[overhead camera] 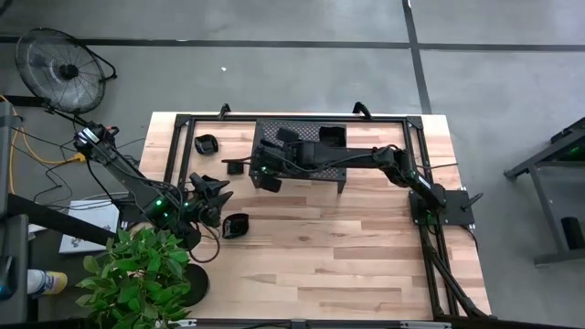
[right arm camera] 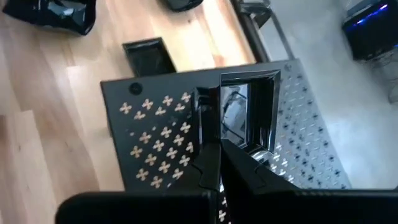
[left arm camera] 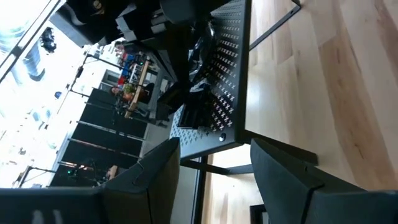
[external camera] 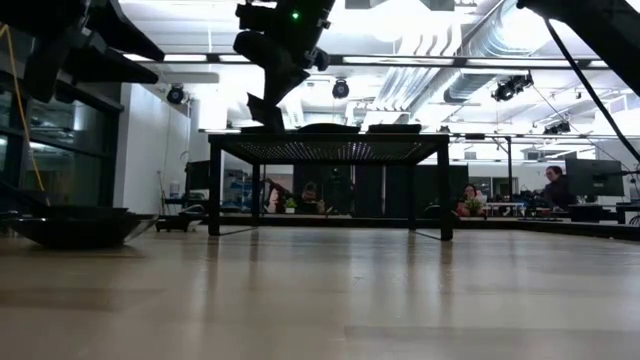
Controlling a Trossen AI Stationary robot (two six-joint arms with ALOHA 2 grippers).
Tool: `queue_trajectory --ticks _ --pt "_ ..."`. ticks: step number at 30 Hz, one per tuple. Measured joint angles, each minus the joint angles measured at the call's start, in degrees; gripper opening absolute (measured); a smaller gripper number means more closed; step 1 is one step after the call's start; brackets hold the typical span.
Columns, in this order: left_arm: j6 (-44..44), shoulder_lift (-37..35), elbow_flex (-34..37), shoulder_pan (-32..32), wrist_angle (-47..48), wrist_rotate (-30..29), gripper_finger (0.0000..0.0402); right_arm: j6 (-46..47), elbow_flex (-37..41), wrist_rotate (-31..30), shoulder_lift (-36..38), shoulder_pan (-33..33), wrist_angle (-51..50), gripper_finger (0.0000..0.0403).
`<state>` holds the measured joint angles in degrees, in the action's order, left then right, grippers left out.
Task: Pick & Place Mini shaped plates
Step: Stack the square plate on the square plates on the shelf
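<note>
Two grippers: the right gripper (right arm camera: 219, 163), jaws clenched on the rim of a square plate (right arm camera: 247, 115), sets it on the rack (right arm camera: 155, 134), while the left gripper (overhead camera: 219, 194), jaws released, waits above the surface (overhead camera: 347, 256).

Dark jointed arms, small green lights

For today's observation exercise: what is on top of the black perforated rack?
On the rack, square black plates sit near its far edge; the right claw, shut, holds one by the rim. The right arm covers part of the top, so a full count is impossible.
</note>
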<state>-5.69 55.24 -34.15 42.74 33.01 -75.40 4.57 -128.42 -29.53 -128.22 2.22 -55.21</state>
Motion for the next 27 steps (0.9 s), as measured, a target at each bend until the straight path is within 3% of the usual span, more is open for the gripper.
queue_trajectory --ticks 27 --pt "0.1 0.0 0.0 0.0 0.1 3.3 0.0191 1.5 0.0 1.0 0.0 0.5 -2.9 0.0000"
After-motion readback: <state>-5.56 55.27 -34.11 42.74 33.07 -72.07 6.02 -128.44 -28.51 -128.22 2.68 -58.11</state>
